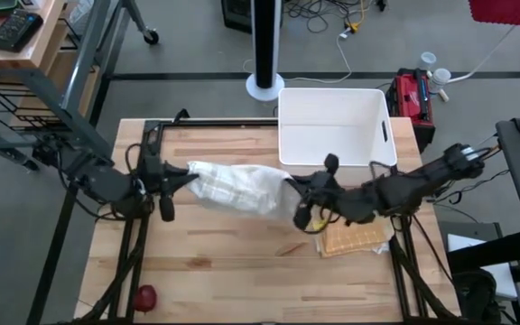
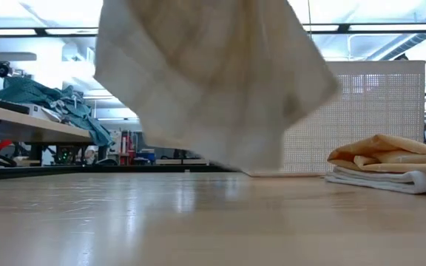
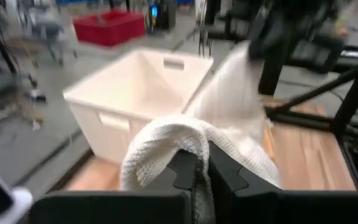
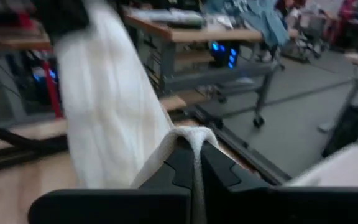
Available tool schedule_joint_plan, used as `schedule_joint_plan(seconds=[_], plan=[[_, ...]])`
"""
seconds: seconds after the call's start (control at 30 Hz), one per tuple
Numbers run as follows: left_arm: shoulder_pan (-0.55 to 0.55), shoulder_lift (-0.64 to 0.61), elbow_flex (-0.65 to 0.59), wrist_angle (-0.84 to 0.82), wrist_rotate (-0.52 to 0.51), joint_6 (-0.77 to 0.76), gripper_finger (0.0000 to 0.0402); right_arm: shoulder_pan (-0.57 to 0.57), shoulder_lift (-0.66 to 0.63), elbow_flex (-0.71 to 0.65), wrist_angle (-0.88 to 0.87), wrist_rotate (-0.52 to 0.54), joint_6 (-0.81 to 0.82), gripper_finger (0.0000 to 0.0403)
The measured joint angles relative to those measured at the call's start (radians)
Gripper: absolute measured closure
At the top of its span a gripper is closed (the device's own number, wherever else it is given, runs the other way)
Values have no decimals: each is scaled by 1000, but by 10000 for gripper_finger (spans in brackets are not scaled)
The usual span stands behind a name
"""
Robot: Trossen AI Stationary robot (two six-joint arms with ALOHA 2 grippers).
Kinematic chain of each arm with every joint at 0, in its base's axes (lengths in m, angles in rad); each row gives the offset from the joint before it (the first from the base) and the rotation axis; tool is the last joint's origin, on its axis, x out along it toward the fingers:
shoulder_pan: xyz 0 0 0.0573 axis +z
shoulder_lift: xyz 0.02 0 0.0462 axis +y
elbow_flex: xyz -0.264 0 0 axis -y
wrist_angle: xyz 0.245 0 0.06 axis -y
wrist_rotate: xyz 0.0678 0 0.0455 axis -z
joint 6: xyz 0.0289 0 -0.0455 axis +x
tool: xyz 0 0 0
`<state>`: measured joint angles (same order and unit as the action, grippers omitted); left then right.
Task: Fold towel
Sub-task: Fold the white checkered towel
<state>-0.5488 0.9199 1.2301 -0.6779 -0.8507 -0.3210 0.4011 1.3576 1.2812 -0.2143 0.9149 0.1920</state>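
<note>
So both arms have the white towel (image 1: pixel 237 188) up off the wooden table (image 1: pixel 215 271) right now, stretched between them over the middle of the table, just in front of the white bin (image 1: pixel 332 126). The left gripper (image 1: pixel 177 181) is clamped on the towel's left end, and in its wrist view you can see the cloth bunched up and draped over the closed fingers (image 3: pixel 185 171). The right gripper (image 1: pixel 298 191) is pinched shut on the other end, with a thin fold of fabric squeezed between its fingers (image 4: pixel 182 165). From the low camera the towel (image 2: pixel 213 81) hangs down like a curtain, its bottom edge close to the tabletop. Off to the right sits a folded stack of orange and white towels (image 1: pixel 355 236), and there's a small red thing (image 1: pixel 144 296) near the front left corner.
</note>
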Motion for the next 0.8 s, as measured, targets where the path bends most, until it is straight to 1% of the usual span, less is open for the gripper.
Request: schedule_joint_plan(seconds=[0.1, 0.17, 0.27, 0.33, 0.43, 0.57, 0.63, 0.7, 0.8], plan=[[0, 13, -2, -82, 45, -114, 380, 23, -28, 50, -3, -14, -75, 402], [0, 24, -6, -116, 81, -179, 363, 35, -40, 82, 1, -43, -110, 403], [0, 49, -21, -170, 151, -267, 335, 54, -54, 122, -38, -69, -119, 403], [-2, 69, -35, -203, 191, -330, 318, 70, -58, 147, -110, -75, -78, 403], [-3, 94, -84, -223, 216, -410, 294, 96, -59, 173, -274, -83, 55, 403], [-3, 128, -180, -220, 245, -495, 269, 119, -48, 170, -513, -93, 307, 403], [-3, 140, -229, -219, 266, -554, 260, 131, -32, 169, -643, -118, 436, 403], [-3, 148, -283, -205, 335, -615, 253, 142, -12, 168, -755, -162, 547, 403], [-3, 154, -373, -111, 490, -670, 248, 160, 14, 167, -897, -265, 683, 403]])
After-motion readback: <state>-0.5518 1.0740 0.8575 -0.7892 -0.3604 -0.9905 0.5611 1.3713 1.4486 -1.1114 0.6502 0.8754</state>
